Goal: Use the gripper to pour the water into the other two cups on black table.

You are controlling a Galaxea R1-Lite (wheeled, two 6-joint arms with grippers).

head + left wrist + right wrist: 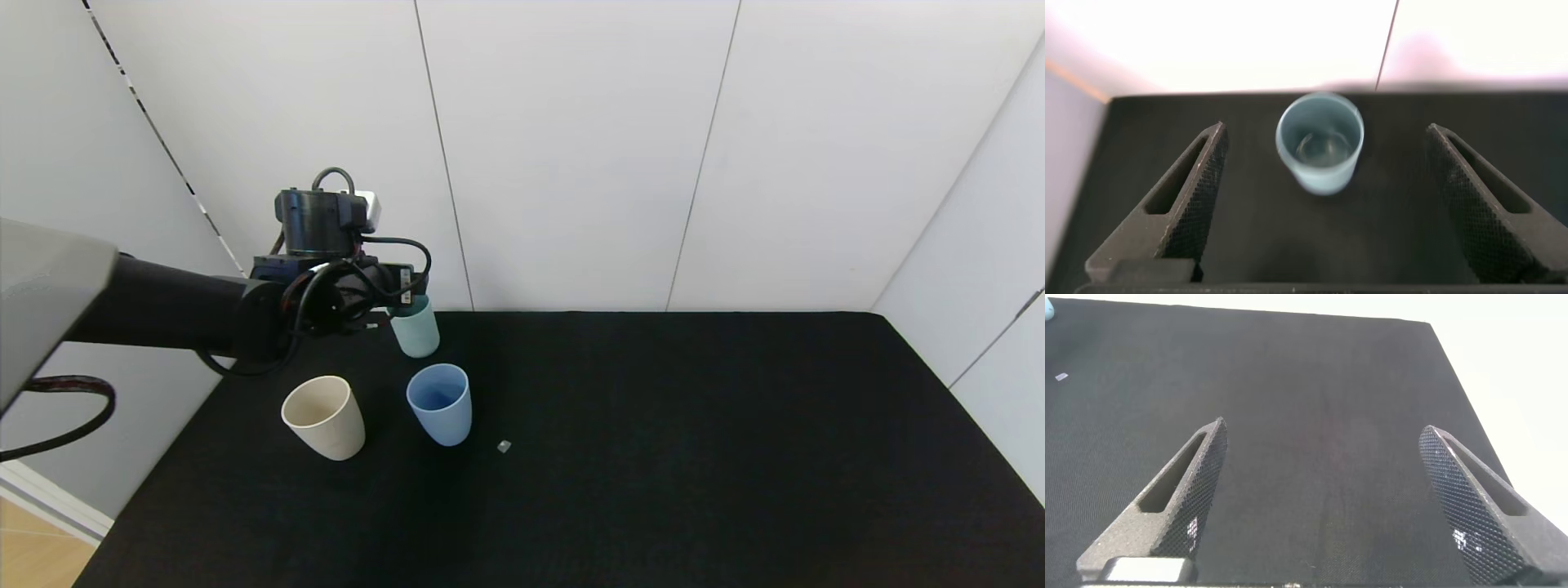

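The teal-green cup (416, 330) stands upright at the back left of the black table (653, 457). My left gripper (389, 315) hovers just left of the cup, open and apart from it. In the left wrist view the cup (1319, 171) stands ahead of the open gripper (1325, 135), between the lines of its fingers, with clear water (1320, 149) faintly showing at the bottom. The beige cup (324, 416) and the light blue cup (440, 403) stand upright nearer to me. My right gripper (1323, 457) is open over bare table, outside the head view.
A tiny pale speck (504, 446) lies right of the light blue cup and also shows in the right wrist view (1060, 376). White walls close the table at the back and right. The table's left edge runs near the beige cup.
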